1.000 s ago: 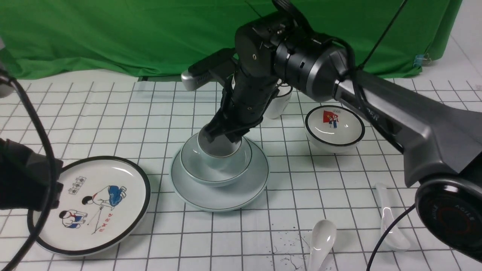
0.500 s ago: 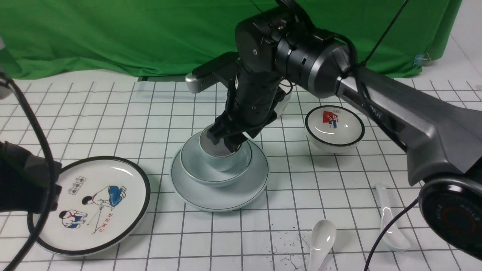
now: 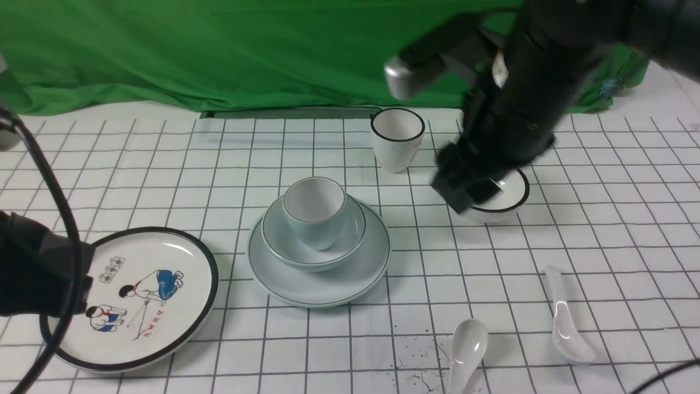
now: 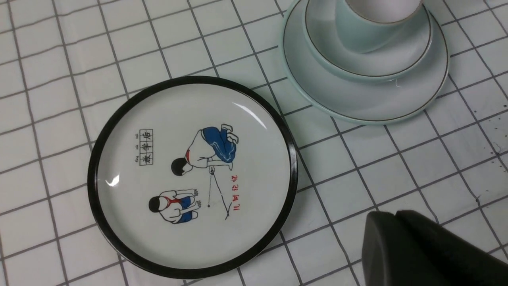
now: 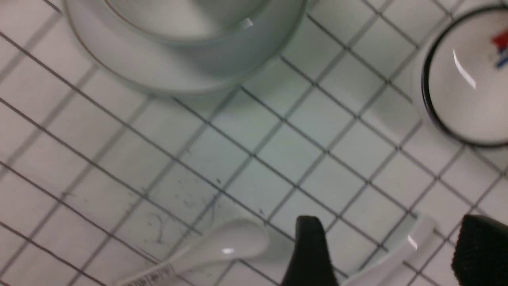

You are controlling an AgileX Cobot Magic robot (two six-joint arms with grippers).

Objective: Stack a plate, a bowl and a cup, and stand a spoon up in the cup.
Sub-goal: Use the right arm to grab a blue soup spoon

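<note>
The pale blue-green plate (image 3: pixel 358 271) lies mid-table with the matching bowl (image 3: pixel 306 258) on it, and the cup (image 3: pixel 314 216) stands upright and empty in the bowl. Two white spoons (image 3: pixel 465 347) (image 3: pixel 566 320) lie on the cloth at the front right. My right gripper (image 3: pixel 467 190), blurred, hangs open and empty in the air right of the stack, in front of the flag bowl. In the right wrist view its fingers (image 5: pixel 391 234) stand wide apart above one spoon's handle (image 5: pixel 401 244). My left gripper (image 4: pixel 395 214) is shut and empty beside the cartoon plate.
A white black-rimmed plate with cartoon children (image 3: pixel 131 298) lies at the front left. A taller white black-rimmed cup (image 3: pixel 397 137) stands at the back. A white bowl with a red-flag picture (image 3: pixel 511 191) sits right of it. Green cloth closes off the back.
My right gripper opened and let go of the cup, then rose and swung right, away from the stack. The cup stays standing in the bowl. The left arm has not moved.
</note>
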